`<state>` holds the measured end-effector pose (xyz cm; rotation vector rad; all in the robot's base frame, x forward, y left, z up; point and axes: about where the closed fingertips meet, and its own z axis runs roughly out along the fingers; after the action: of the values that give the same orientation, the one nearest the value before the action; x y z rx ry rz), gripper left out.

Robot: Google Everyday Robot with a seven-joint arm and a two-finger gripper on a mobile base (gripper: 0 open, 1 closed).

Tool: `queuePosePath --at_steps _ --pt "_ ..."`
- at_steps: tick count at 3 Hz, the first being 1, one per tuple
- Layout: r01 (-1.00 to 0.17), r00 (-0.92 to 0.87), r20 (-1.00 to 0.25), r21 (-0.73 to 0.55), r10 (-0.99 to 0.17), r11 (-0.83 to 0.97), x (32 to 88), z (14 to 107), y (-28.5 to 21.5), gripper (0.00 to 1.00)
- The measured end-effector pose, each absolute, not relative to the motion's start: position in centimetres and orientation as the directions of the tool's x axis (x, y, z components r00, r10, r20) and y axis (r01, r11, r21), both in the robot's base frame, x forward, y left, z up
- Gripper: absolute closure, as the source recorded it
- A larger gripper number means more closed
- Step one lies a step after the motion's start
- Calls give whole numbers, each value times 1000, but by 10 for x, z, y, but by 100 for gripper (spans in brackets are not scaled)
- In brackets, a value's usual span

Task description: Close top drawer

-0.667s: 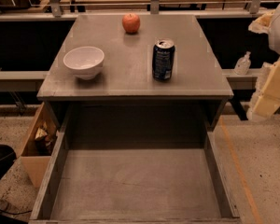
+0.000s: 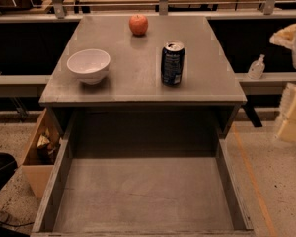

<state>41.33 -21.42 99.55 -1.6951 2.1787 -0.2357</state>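
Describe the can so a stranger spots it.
On the grey cabinet top above the open top drawer, with the tool at the right edge, the can stands right of the white bowl. Unlike bowl and apple, it is dark blue, cylindrical.

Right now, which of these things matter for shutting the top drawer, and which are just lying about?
For the job: the top drawer, pulled wide open; the claw, at the right edge of the view.
Just lying about: white bowl, apple and soda can on the cabinet top; cardboard box left of the drawer; small bottle.
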Motion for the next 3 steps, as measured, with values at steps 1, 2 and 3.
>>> queuePosePath --at_steps 1,2,3 --pt "-889 -245 -69 -382 -967 253 350 981 -239 23" --pt "-892 -242 -28 -388 -970 234 300 968 -260 47" --pt "-892 -246 -91 -368 -965 262 266 938 -293 69"
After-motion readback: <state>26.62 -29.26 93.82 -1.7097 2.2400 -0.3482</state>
